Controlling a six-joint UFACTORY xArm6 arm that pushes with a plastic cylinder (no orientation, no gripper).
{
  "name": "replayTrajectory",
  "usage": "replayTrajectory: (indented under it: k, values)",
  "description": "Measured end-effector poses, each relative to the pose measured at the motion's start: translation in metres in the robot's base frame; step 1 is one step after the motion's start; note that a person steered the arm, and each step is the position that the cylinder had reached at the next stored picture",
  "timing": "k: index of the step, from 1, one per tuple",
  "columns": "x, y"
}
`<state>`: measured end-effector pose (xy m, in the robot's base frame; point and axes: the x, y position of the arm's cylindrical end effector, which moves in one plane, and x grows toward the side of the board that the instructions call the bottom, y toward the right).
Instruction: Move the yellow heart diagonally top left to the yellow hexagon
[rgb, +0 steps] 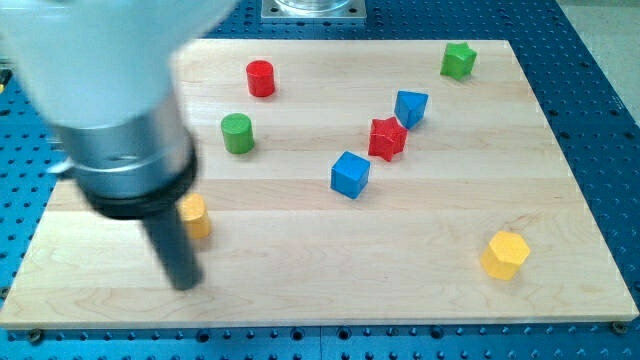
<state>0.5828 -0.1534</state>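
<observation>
A yellow block (195, 215), likely the yellow heart, lies at the view's left, partly hidden behind my rod. The yellow hexagon (505, 254) sits at the view's lower right, far from it. My tip (184, 281) rests on the board just below and slightly left of the yellow heart, close to it; I cannot tell if they touch. The arm's blurred grey and black body covers the view's upper left.
A red cylinder (261, 78) and a green cylinder (237, 133) stand at the upper left. A blue cube (350, 174), a red star (387, 138) and a blue block (411, 107) cluster at the middle. A green star (458, 60) is at the top right. The wooden board (330, 290) lies on a blue perforated table.
</observation>
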Motion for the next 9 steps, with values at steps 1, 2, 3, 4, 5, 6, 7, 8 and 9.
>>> replayTrajectory:
  k: [1,2,3,4,5,6,7,8,9]
  values:
    - [-0.001,-0.036]
    - [-0.013,-0.065]
    - [-0.024,-0.072]
    - [-0.026,-0.076]
    - [-0.019,-0.089]
    - [0.007,-0.097]
    - [-0.020,-0.082]
    - [-0.030,-0.076]
    - [-0.030,-0.069]
